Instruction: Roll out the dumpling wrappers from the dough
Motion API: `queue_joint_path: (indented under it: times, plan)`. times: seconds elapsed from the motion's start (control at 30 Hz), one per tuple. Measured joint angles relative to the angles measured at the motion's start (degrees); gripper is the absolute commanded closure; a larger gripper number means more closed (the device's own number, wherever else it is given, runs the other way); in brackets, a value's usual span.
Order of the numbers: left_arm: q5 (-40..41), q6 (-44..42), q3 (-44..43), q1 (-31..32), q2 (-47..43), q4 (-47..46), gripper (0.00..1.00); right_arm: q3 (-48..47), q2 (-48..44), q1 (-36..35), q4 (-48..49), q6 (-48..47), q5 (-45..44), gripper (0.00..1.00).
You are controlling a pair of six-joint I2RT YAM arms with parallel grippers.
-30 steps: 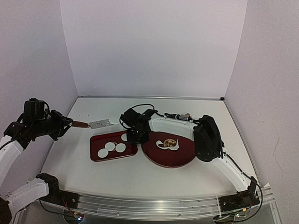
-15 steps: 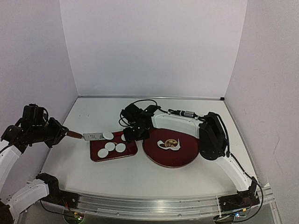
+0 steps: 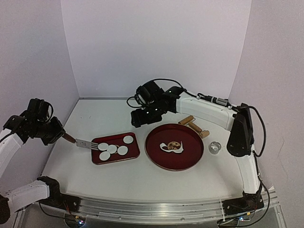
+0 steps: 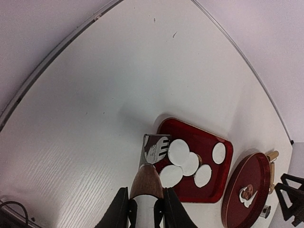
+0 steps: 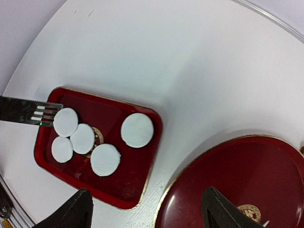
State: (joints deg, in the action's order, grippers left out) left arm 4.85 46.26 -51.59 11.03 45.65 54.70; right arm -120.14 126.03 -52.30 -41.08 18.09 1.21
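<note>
Red is the little tray (image 5: 123, 183), the nearest thing, lying just left of the middle of the desk (image 3: 109, 114). All five dumpling wrappers (image 3: 112, 148) lie flat on it. Four of them huddle at its left end, touching or partly on top of each other, and one lies alone near its far right corner. Beside the tray, a round red plate (image 3: 161, 159) holds the ragged bit of dough (image 3: 172, 146). A small shiny ring (image 3: 214, 147) sits just past the plate, toward the right edge. From the left edge, the left fingers (image 4: 145, 199) pinch the wooden handle of a spatula (image 4: 154, 149). Its metal tip meets the leftmost wrapper at the tray's left rim, but I cannot tell if it is under the wrapper or only beside it. I think trouble could start here. A push would shove the soft wrappers into a heap, and they could stick together or fold. A tilted lift could let one slide off onto the desk. The thin handle could also twist in that small pinch. Farther back, a rolling pin (image 3: 194, 125) lies behind the plate. Farthest of all, the right fingers (image 5: 146, 192) hang spread wide and hold nothing, above the desk beyond the tray's far right corner. If they drop straight down, they could squash the lone wrapper.
</note>
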Motion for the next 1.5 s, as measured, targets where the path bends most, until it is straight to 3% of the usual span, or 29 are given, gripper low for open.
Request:
queue_joint_path:
  times: [0.27, 0.5, 0.8, 1.0, 1.2, 1.43, 1.5]
  plan:
    - [3.61, -4.68, -6.83, 0.0, 3.04, 2.97, 1.0, 10.54, -9.83, 10.24, -0.08, -1.49, -1.67, 0.16]
    - [3.4, -4.44, -12.56, 0.0, 7.99, 0.22, 1.0, 17.54, -14.21, 19.84, 0.18, -2.64, -0.63, 0.13]
    - [-0.65, -1.74, -14.2, -0.77, 28.19, -18.33, 1.0, 33.78, -26.3, 34.06, 4.66, -1.91, 4.83, 0.1]
    - [-2.51, 0.65, -9.06, -4.77, 31.79, -30.21, 1.0, 44.01, -35.91, 43.96, 7.58, -1.15, 6.91, 0.1]
    - [-8.32, 3.81, -2.19, -8.63, 34.45, -40.8, 0.91, 49.02, -41.09, 44.1, 9.03, -0.76, 8.03, 0.02]
    - [-14.57, 7.73, 1.49, -11.29, 39.19, -49.12, 0.71, 53.4, -47.05, 44.01, 9.71, 0.61, 4.11, 0.02]
    - [-15.55, 7.65, 1.52, -11.59, 40.48, -50.13, 0.62, 53.76, -48.75, 44.01, 9.96, 0.47, 2.79, 0.02]
